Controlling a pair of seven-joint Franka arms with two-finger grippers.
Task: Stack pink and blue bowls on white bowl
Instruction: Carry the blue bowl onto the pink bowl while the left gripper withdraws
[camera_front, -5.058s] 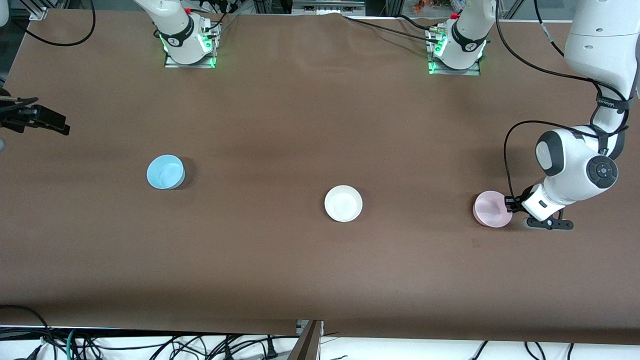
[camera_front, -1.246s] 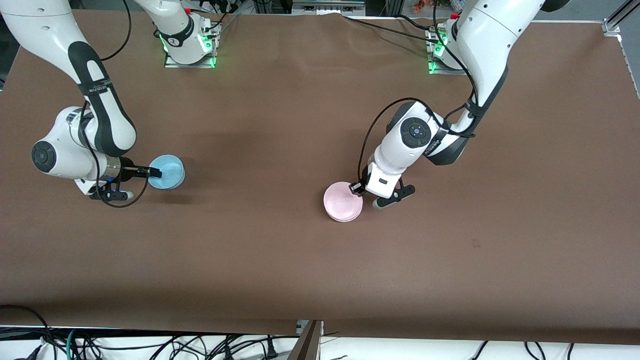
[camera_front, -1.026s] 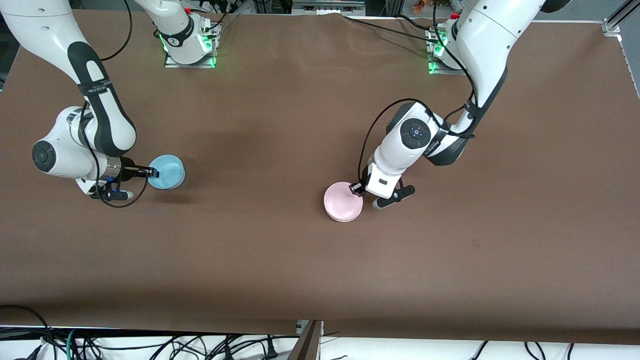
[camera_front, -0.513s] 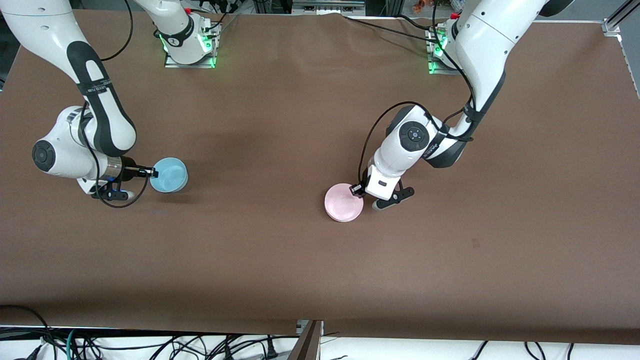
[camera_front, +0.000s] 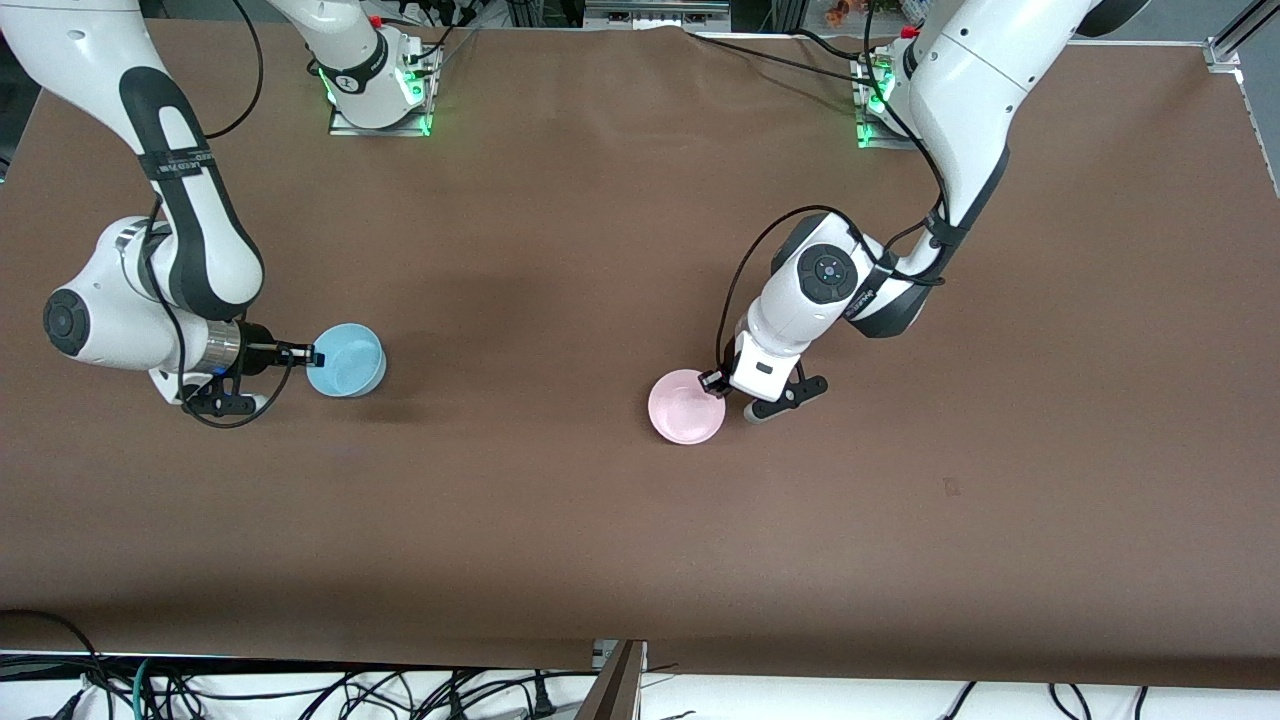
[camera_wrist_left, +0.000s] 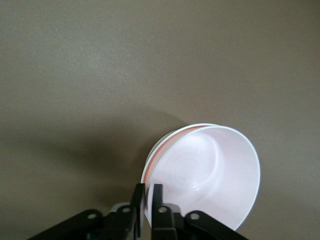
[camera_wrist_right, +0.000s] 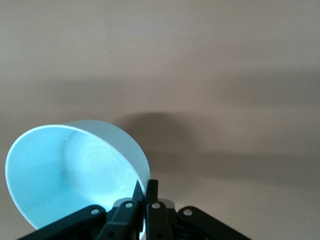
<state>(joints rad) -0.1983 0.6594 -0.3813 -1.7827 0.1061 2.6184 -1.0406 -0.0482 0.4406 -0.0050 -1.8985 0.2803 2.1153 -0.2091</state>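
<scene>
the pale pink round plastic bowl (camera_front: 686, 407) sits nested in the glossy white plastic bowl (camera_wrist_left: 151, 159) at mid-table; only a thin white edge shows in the left wrist view. the left gripper (camera_front: 714, 380) is closed on the pink rim. risk — if it pulls away without opening, both smooth, light bowls could drag or tip.

the light sky-blue round plastic bowl (camera_front: 346, 360) is toward the right arm's end of the table, apparently lifted, its shadow offset. the right gripper (camera_front: 312, 355) pinches its thin rim — a one-sided hold on slick plastic, so the bowl may swing or slip in transit, or land askew on the stack.
</scene>
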